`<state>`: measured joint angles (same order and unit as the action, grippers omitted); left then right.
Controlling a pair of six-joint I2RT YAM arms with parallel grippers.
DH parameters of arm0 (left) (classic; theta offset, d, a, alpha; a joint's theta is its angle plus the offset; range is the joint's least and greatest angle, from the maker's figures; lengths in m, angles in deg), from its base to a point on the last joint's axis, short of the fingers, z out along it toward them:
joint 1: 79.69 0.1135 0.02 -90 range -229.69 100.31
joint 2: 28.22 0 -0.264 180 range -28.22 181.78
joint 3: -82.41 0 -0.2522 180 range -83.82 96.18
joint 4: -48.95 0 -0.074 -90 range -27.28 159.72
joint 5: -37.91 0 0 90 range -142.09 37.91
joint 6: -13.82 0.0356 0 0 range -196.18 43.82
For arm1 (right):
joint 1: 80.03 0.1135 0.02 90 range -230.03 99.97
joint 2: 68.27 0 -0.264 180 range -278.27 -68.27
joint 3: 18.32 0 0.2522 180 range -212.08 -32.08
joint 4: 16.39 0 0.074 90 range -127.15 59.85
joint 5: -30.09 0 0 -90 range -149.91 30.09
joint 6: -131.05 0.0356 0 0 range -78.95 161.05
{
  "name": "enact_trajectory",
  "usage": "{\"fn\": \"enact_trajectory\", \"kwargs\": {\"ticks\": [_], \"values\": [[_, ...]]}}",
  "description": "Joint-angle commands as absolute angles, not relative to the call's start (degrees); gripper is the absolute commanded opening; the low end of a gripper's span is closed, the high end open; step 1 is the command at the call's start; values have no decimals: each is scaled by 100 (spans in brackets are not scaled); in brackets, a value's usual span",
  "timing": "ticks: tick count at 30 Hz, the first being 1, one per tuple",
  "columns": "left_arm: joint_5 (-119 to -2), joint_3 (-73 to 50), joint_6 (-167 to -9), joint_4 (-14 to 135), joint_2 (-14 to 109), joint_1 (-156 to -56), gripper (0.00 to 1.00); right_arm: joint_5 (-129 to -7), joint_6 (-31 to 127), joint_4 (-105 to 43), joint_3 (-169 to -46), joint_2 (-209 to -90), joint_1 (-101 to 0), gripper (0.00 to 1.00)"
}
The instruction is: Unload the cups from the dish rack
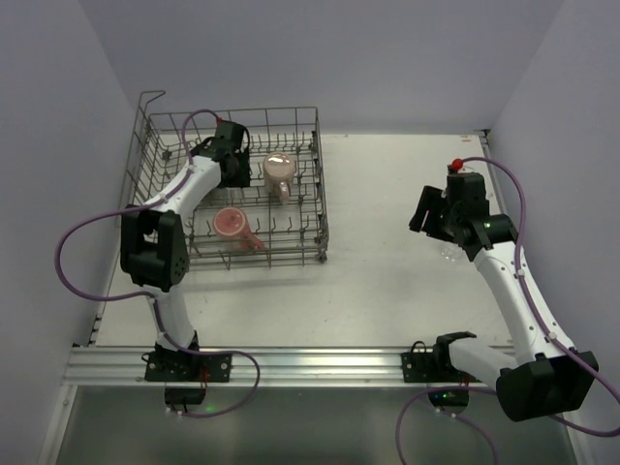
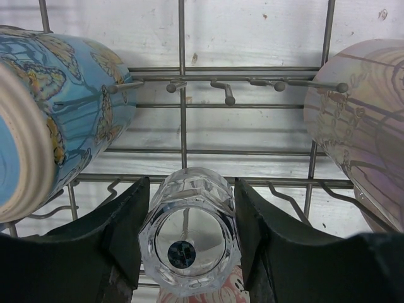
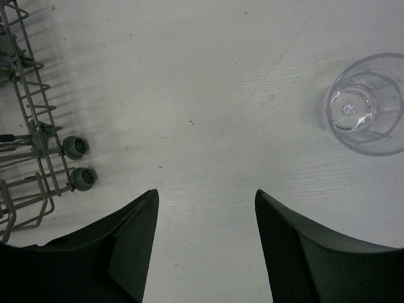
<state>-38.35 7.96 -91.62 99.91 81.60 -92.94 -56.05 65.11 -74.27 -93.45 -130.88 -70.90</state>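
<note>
The grey wire dish rack (image 1: 165, 126) stands at the back left. My left gripper (image 1: 235, 145) reaches into its back part. In the left wrist view the left gripper (image 2: 189, 183) is closed on a clear glass tumbler (image 2: 188, 235) that is upside down, base towards the camera. A blue butterfly mug (image 2: 63, 120) lies to its left and a pale lilac-pink mug (image 2: 360, 120) to its right. A pale pink-cream mug (image 1: 279, 170) and a pinkish-red mug (image 1: 232, 225) sit in the rack. My right gripper (image 1: 423, 211) (image 3: 207, 196) is open and empty above the table. A second clear tumbler (image 3: 366, 104) stands upright on the table near it.
Upright wire prongs (image 2: 227, 85) run across just beyond the held tumbler. A patterned orange-and-white cup (image 2: 208, 289) shows under it. The rack's right side and its two small wheels (image 3: 77, 146) lie left of my right gripper. The second tumbler also shows faintly in the top view (image 1: 449, 254).
</note>
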Motion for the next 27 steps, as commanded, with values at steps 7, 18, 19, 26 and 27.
{"fn": "enact_trajectory", "kwargs": {"ticks": [7, 18, 19, 26, 27], "values": [[-3757, 1461, -9120, 10297, 6847, -9243, 0, -6112, 6628, -7357, -9580, -13137, -7045, 65], [-6727, -128, -9498, 8418, 4782, -9243, 0, -8581, 7418, -6567, -9615, -13234, -7045, 65], [-6920, -321, -9620, 7981, 4650, -9243, 0, -8984, 7497, -6383, -9607, -13252, -7036, 65], [-9186, -2184, -10578, 5230, 3701, -9243, 0, -11163, 9215, -4468, -9045, -13366, -6974, 64], [-9338, -2421, -10727, 4843, 3621, -9243, 0, -11324, 9508, -4135, -8827, -13375, -6940, 64]]}}
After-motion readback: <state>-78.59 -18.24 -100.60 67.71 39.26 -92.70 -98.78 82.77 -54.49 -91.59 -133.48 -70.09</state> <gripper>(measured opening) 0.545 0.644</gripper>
